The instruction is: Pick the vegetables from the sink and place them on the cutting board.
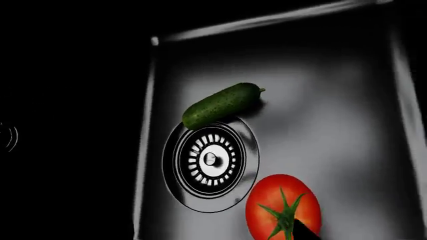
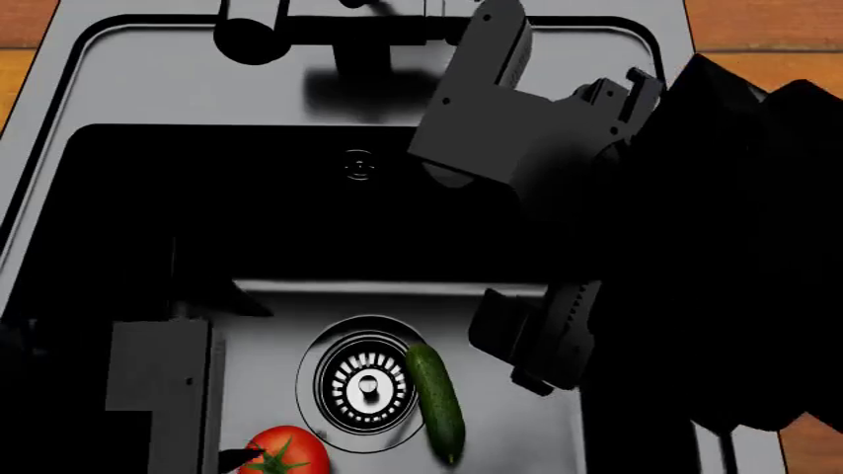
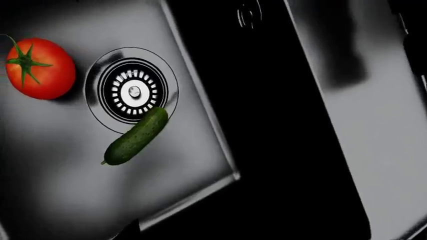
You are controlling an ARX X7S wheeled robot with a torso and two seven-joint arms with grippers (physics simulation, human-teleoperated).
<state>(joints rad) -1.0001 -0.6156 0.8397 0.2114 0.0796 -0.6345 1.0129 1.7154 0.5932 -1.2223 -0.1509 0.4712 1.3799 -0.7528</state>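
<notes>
Both vegetables lie on the floor of the deep grey steel sink [image 2: 145, 168], so I judge that I am at the very first step: reaching down for a pick, with nothing lifted yet. The round glossy red tomato with its green star stem [image 1: 283, 207] sits just beside the round steel drain strainer [image 1: 211, 159]; the small dark green elongated cucumber [image 1: 221, 105] lies with one end over the strainer's outer ring, on the side away from the tomato. In my left wrist view a dark tip pokes in at the tomato's edge, probably one of my left fingers, close to or touching it; I cannot tell whether that pair is spread or clenched. My right arm hangs over the basin near the cucumber, but whether its fingers are spread is likewise hidden in the dark.

Next, I think, the left should straddle the tomato and squeeze gently, as it may roll.

The pale wood cutting board is out of sight. I can read no brand, label or writing anywhere.
</notes>
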